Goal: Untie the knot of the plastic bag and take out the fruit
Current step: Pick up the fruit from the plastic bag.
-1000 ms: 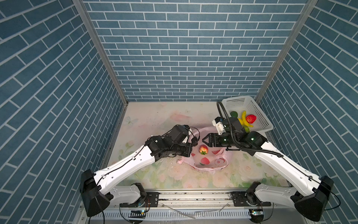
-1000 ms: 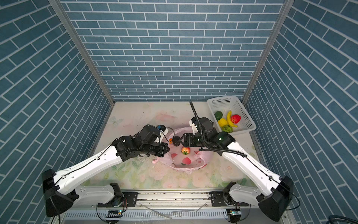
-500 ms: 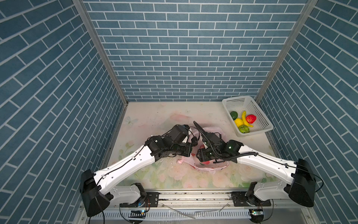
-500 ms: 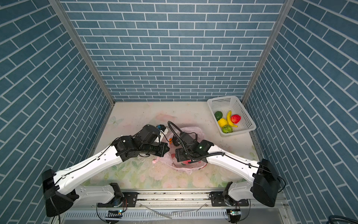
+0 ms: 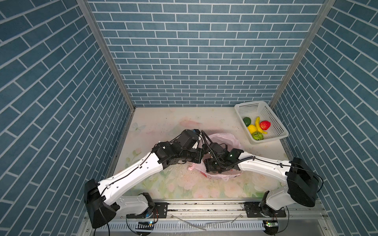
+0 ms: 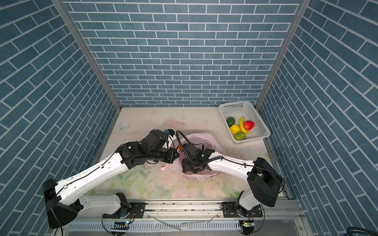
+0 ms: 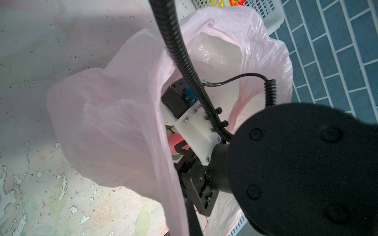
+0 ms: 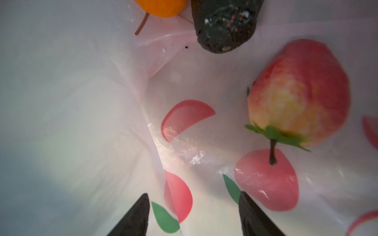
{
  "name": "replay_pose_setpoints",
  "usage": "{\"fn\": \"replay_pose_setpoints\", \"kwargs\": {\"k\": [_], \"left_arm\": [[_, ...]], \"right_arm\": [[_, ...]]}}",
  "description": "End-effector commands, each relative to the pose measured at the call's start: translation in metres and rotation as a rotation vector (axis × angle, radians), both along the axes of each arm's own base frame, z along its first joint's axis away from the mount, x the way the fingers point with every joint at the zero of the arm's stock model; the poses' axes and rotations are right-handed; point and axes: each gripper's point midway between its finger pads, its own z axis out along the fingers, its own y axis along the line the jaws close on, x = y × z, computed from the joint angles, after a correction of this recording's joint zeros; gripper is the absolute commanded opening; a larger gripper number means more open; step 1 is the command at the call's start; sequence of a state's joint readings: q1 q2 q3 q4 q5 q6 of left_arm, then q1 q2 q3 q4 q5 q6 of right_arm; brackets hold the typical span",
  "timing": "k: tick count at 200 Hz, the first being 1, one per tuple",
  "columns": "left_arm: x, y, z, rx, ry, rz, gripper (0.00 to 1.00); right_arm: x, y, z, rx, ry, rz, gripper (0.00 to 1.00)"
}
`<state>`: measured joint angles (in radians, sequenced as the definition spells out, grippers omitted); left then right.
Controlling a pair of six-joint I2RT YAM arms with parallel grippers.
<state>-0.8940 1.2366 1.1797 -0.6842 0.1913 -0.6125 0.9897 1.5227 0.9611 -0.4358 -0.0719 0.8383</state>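
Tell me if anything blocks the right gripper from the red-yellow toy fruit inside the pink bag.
Nothing visible does: the right gripper's open jaws face the red-yellow toy fruit over bare pink plastic bag film.

Only flat plastic bag (image 8: 204, 147) film lies between the parted jaws of the right gripper (image 8: 194, 194) — free room. Ahead, off one jaw's line, the red fruit (image 8: 298, 94) lies; farther ahead, a dark piece (image 8: 225, 26); bag wall crowds the other jaw.

The pale-pink plastic bag (image 5: 227, 138) lies open and crumpled at mid-frame in both top views. Inside it are a red-yellow strawberry (image 8: 298, 92) and an orange fruit (image 8: 161, 7) – well apart.
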Motion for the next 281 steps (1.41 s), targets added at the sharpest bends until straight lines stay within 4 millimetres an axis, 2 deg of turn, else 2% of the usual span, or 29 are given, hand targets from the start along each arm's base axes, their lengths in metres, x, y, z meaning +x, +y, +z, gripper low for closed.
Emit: {"fn": "replay_pose_setpoints", "kwargs": {"k": [1,27,45,72,103,137,184,236,281], "left_arm": [[-0.004,0.0,-0.004,0.001,0.018,-0.024,0.0],[-0.011,0.005,-0.013,0.019,0.044,-0.034,0.0],[-0.016,0.006,-0.02,0.031,0.069,-0.048,0.0],[-0.021,0.01,-0.032,0.058,0.096,-0.059,0.0],[-0.022,0.015,-0.038,0.081,0.094,-0.051,0.0],[-0.019,0.011,-0.037,0.084,0.089,-0.061,0.0],[-0.02,0.007,-0.038,0.073,0.099,-0.07,0.0],[-0.021,0.006,-0.039,0.062,0.105,-0.071,0.0],[-0.022,0.006,-0.041,0.061,0.108,-0.072,0.0]], "right_arm": [[0.017,0.0,-0.01,0.06,0.017,-0.114,0.71],[0.048,0.003,-0.01,0.111,-0.02,-0.21,0.75],[0.063,0.006,-0.011,0.143,-0.039,-0.268,0.79],[0.084,0.017,-0.01,0.187,-0.07,-0.33,0.81],[0.1,0.021,-0.012,0.19,-0.11,-0.39,0.81],[0.114,0.023,-0.016,0.182,-0.155,-0.421,0.81],[0.128,0.023,-0.007,0.21,-0.21,-0.467,0.81],[0.146,0.029,-0.014,0.229,-0.227,-0.491,0.76],[0.155,0.026,-0.024,0.221,-0.241,-0.512,0.61]]}}
